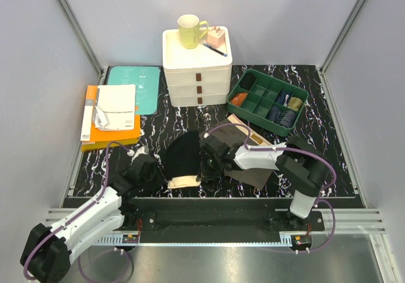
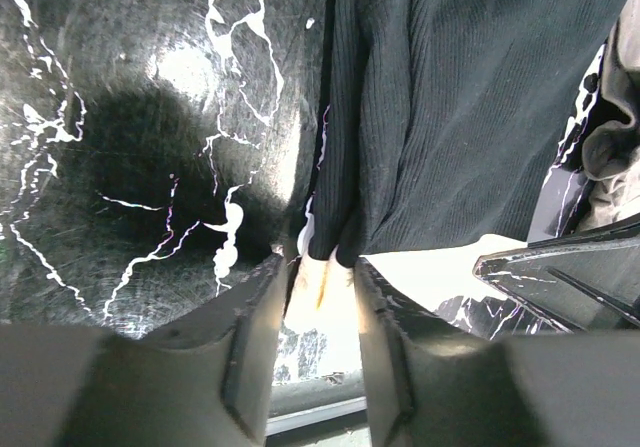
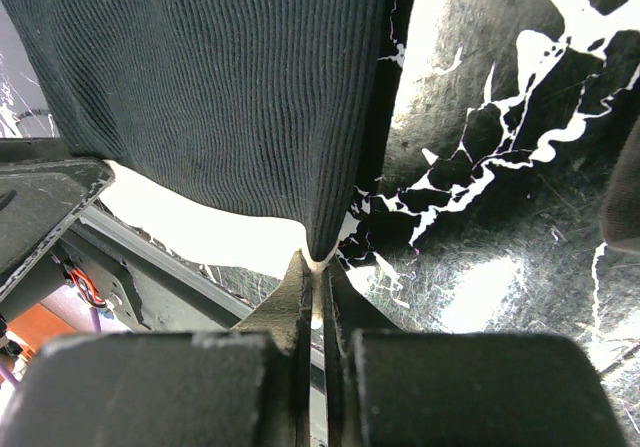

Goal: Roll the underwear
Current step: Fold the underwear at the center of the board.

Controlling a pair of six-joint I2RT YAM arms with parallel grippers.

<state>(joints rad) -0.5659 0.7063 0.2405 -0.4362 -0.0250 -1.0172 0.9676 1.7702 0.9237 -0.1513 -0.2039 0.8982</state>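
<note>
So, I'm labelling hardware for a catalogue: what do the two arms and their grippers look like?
Both the left arm and right arm have white link covers with black joints. A purple cable loops along each. The left gripper and right gripper are black, with flat dark fingers.

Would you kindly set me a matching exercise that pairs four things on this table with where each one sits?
Things:
1. mug
2. black underwear
3. green divided tray
4. orange book

Places:
A. at the table's left side, under a white booklet
B. to the right of the white drawer unit
C. on top of the white drawer unit
D. at the near edge, between the left end effector and the right end effector

Pairs: 1-C; 2-D; 3-B; 4-A
</note>
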